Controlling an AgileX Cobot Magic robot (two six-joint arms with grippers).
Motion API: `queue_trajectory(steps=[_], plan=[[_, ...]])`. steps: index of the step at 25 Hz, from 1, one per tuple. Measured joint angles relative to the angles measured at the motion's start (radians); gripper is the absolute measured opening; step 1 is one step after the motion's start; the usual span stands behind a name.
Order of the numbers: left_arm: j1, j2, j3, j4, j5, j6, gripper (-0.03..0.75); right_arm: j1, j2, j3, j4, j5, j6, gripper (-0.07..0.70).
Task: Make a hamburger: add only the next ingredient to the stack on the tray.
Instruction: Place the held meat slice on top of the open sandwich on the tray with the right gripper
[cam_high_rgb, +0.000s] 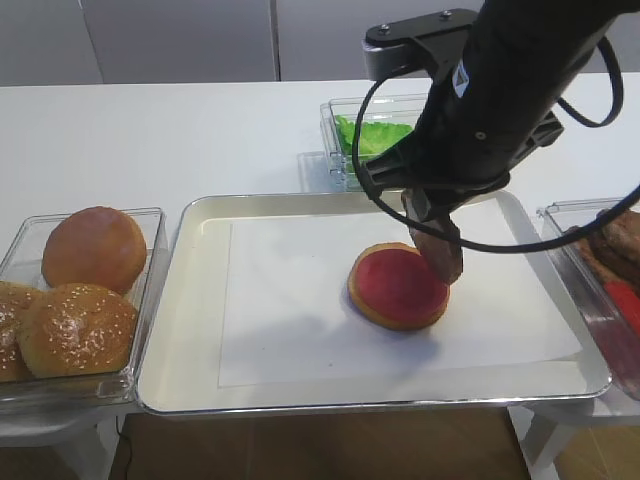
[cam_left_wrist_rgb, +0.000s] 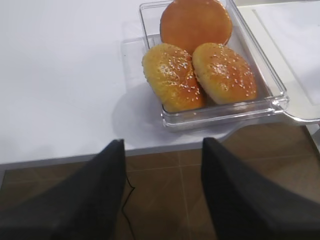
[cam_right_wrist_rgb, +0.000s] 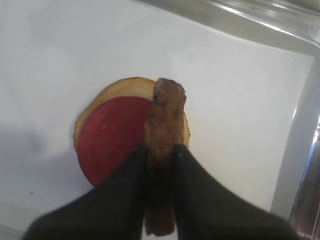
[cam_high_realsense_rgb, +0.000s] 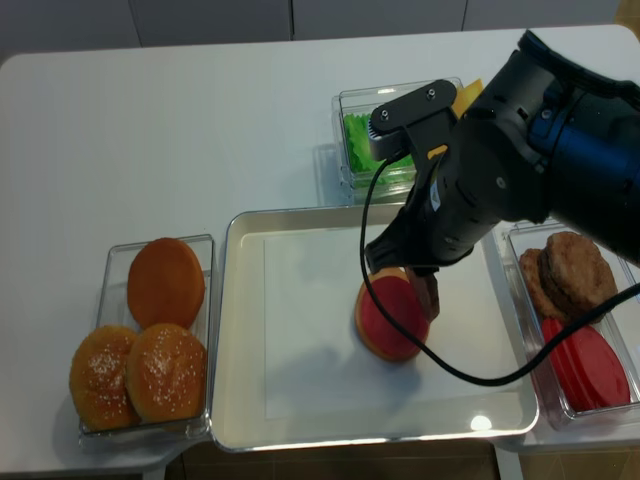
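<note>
The dark-brown meat patty (cam_right_wrist_rgb: 165, 117) hangs on edge, with my right gripper (cam_right_wrist_rgb: 160, 150) shut on its upper part. It hovers over the right rim of the stack (cam_right_wrist_rgb: 112, 140), a tan bun base with a red top face. From above, the patty (cam_high_rgb: 441, 251) tilts down over the right part of the stack (cam_high_rgb: 395, 287) on the white paper of the metal tray (cam_high_rgb: 190, 300); touching or not is unclear. The other overhead view shows the patty (cam_high_realsense_rgb: 429, 294) at the stack's (cam_high_realsense_rgb: 386, 318) right side. My left gripper (cam_left_wrist_rgb: 162, 145) is open and holds nothing, over the floor just off the table's front edge.
A clear bin of one plain and two seeded buns (cam_high_rgb: 75, 300) stands left of the tray. A bin of green lettuce (cam_high_rgb: 370, 135) is behind the tray. At the right, another bin (cam_high_realsense_rgb: 570, 300) holds more patties and red slices.
</note>
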Motion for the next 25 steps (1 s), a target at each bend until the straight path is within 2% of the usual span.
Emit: queue_trajectory(steps=[12,17,25], plan=[[0.000,0.000,0.000,0.000,0.000,0.000,0.370,0.000,0.000,0.000,0.014,0.000,0.000,0.121],[0.000,0.000,0.000,0.000,0.000,0.000,0.370,0.000,0.000,0.000,0.024,-0.002,0.000,0.174],[0.000,0.000,0.000,0.000,0.000,0.000,0.370,0.000,0.000,0.000,0.060,-0.004,-0.011,0.304]])
